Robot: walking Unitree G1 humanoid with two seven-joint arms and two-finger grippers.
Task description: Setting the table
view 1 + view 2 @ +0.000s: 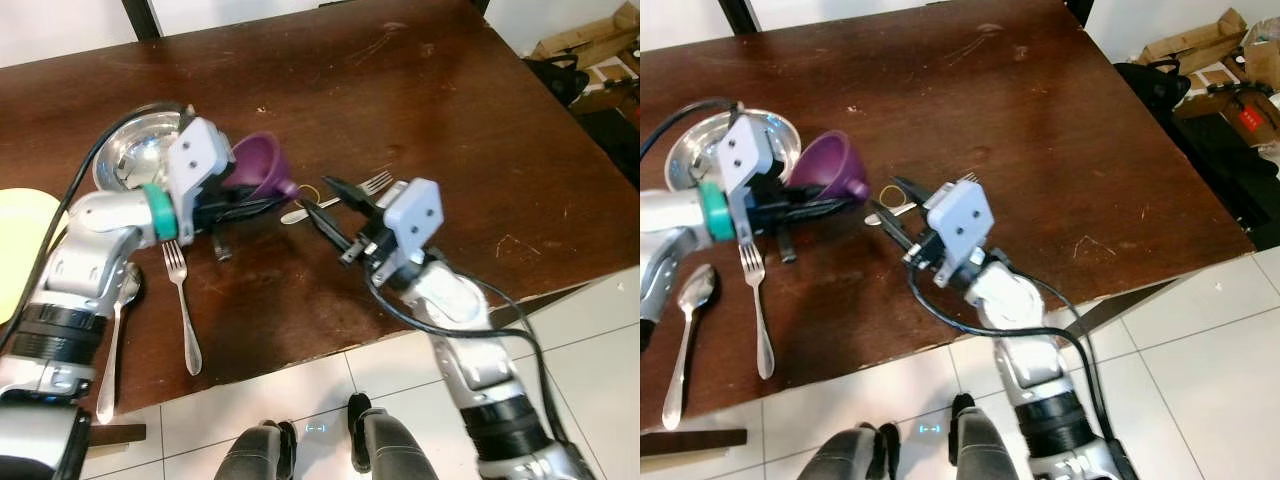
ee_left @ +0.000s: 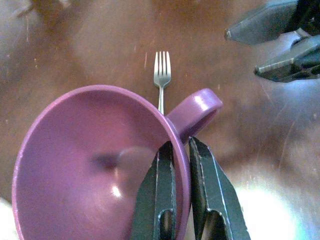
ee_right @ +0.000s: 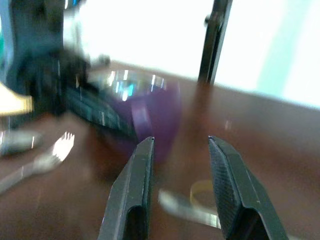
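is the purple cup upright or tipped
Tipped: the purple ceramic cup is held by its rim in the left claw, its empty inside facing sideways.

purple cup [image 1: 262,166]: glossy, with handle, tipped on its side, rim pinched between black fingers, beside steel bowl | steel bowl [image 1: 135,150]: shiny, upright, table's left part | fork [image 1: 182,305]: near front edge, tines away from the edge | spoon [image 1: 118,330]: just left of that fork | second fork [image 1: 372,184]: right of cup, partly hidden
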